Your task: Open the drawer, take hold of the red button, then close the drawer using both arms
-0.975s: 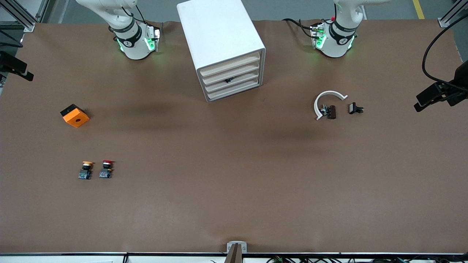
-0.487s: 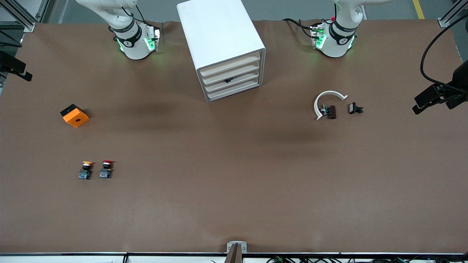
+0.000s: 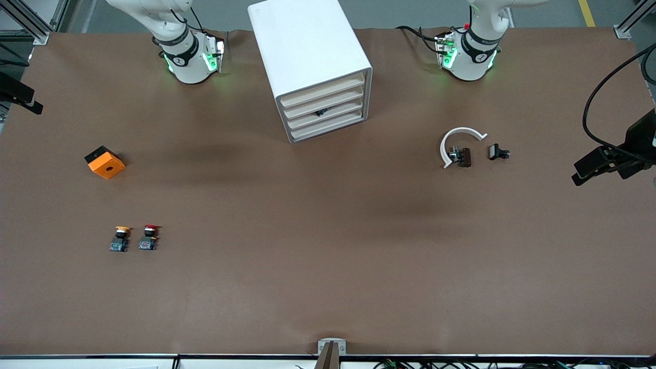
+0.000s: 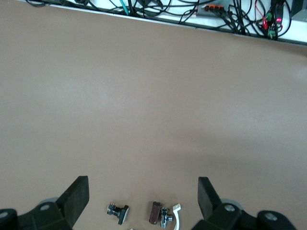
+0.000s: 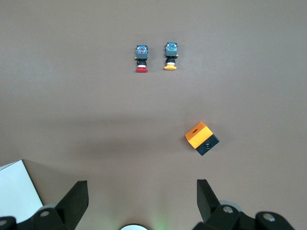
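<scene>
The cabinet stands at the tabletop's 12 o'clock, all four drawers shut; the red-capped button lies near 8 o'clock, just beside the yellow-capped button; the left tool hangs wide above small parts; the right tool hangs wide above the tabletop near the orange cube.

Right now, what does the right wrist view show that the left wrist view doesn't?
Only the right wrist view: the red button, the orange-yellow button beside it, the orange cube, a corner of the white cabinet, and the open right gripper. Only the left wrist view: the open left gripper, the white curved piece, two small dark parts, and cables past the table edge. Both show bare brown table.
</scene>
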